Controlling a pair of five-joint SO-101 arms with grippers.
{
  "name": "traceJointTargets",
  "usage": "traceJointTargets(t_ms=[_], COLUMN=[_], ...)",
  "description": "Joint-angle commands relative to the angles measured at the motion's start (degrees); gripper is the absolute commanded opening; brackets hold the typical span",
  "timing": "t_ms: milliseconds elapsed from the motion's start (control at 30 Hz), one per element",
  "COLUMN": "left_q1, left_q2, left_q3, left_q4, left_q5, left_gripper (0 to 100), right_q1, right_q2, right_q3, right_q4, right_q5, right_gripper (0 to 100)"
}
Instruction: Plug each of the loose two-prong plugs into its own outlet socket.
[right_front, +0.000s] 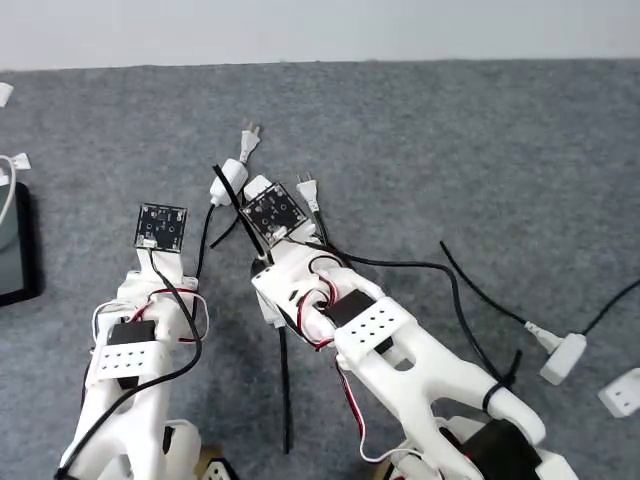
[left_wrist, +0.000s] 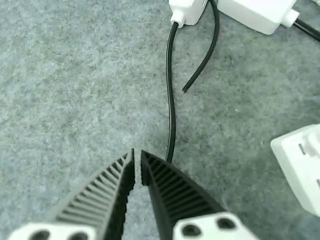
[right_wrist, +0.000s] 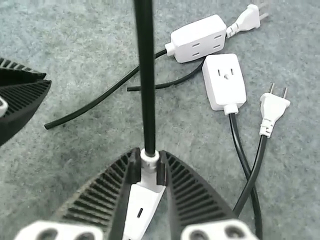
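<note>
On carpet (right_wrist: 75, 60), right pincer (right_wrist: 148, 152) grips plug (right_wrist: 142, 197) lengthwise, cord-end outward.

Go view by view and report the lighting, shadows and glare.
High view: even, diffuse light; the arms cast only faint shadows on the grey carpet. Left wrist view: the left gripper leaves no hard shadow, no glare. Right wrist view: the white outlet block is bright, yet its slots show; the right gripper grips a white connector.
</note>
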Motion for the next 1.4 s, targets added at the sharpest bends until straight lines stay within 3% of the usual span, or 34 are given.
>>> traceJointTargets(t_ms=[0,1033,1267,1367], left_q1=[-0.5,-0.5,-0.5,-0.5], left_q2=[-1.4,-1.4,-1.4,-1.4], left_q3=[-0.7,-0.7,-0.7,-0.7], left_q4=[-1.5,-1.5,-1.4,-1.4], left_q5=[0.4,0.4,0.4,0.4], left_gripper=[2,2,2,2], right_q1=[0.3,0.6,4.1,10.2], right_q2=[-0.3,6.2,0.7,-2.1], right_q3=[-0.2,-5.0,-12.7,-11.5], right_q4=[-1.1,-2.1,25.8,30.1], right_q5=[0.7,0.4,-5.7,-7.6], right_gripper=[0.8,0.8,0.8,0.9])
